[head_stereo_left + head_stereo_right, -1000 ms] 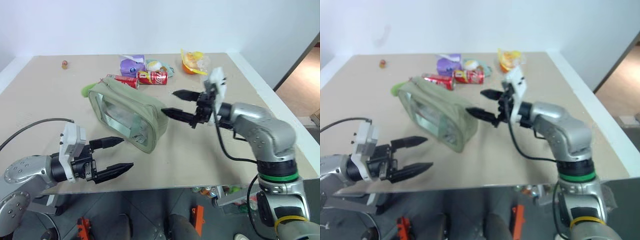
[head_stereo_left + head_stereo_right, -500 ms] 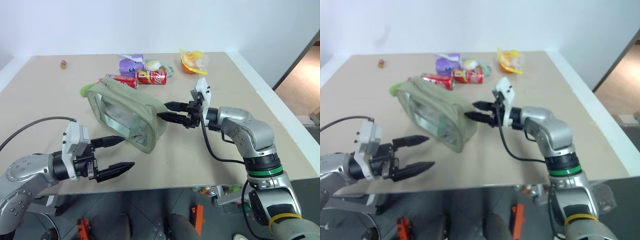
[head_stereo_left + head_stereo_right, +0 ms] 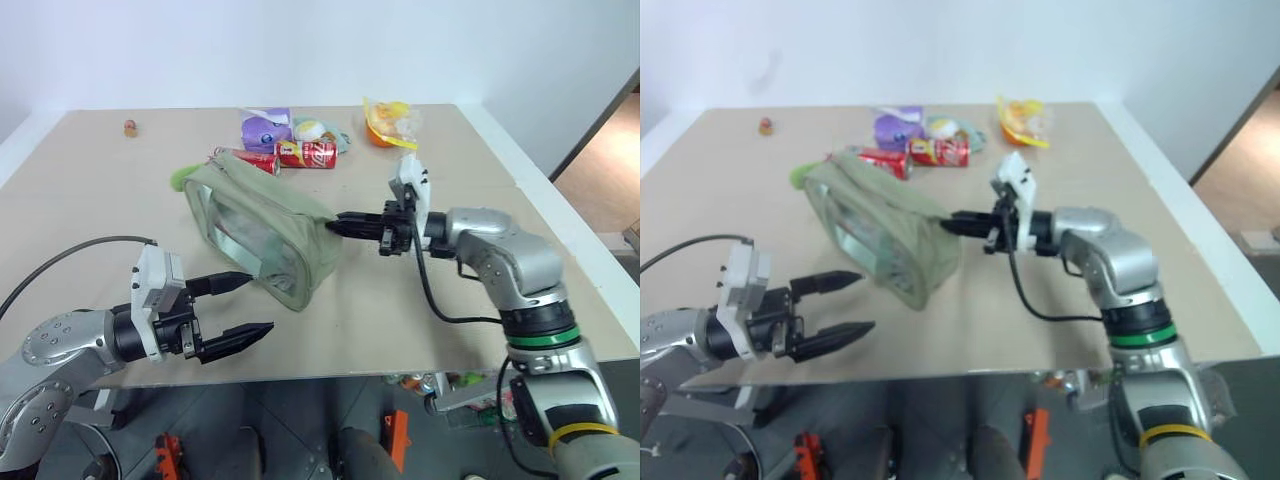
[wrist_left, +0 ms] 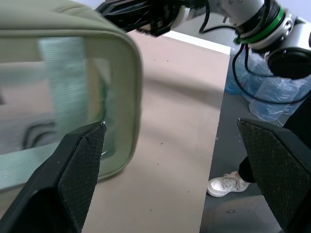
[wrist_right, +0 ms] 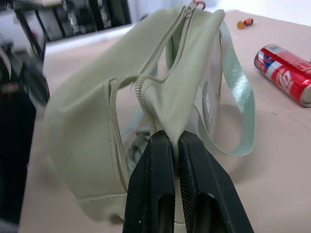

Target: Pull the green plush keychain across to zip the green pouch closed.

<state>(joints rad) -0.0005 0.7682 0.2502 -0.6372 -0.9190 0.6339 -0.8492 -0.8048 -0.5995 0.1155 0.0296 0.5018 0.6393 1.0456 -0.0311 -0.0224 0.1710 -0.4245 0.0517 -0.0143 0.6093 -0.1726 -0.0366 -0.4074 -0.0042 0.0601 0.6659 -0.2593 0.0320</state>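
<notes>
While my right fingers are pinched tight on a fold of fabric at the near end of the green pouch, right beside its zipper, my left fingers hang spread wide and hold nothing, just off the pouch's clear window side at the front of the desk. The pouch stands on its base in the middle of the desk, its zipper running along the top and gaping at the end I grip. At the pouch's far end, the green plush keychain lies on the desk, partly hidden by the pouch. Beyond that end lie two red soda cans; behind the cans sit a purple packet and an orange-yellow toy.
</notes>
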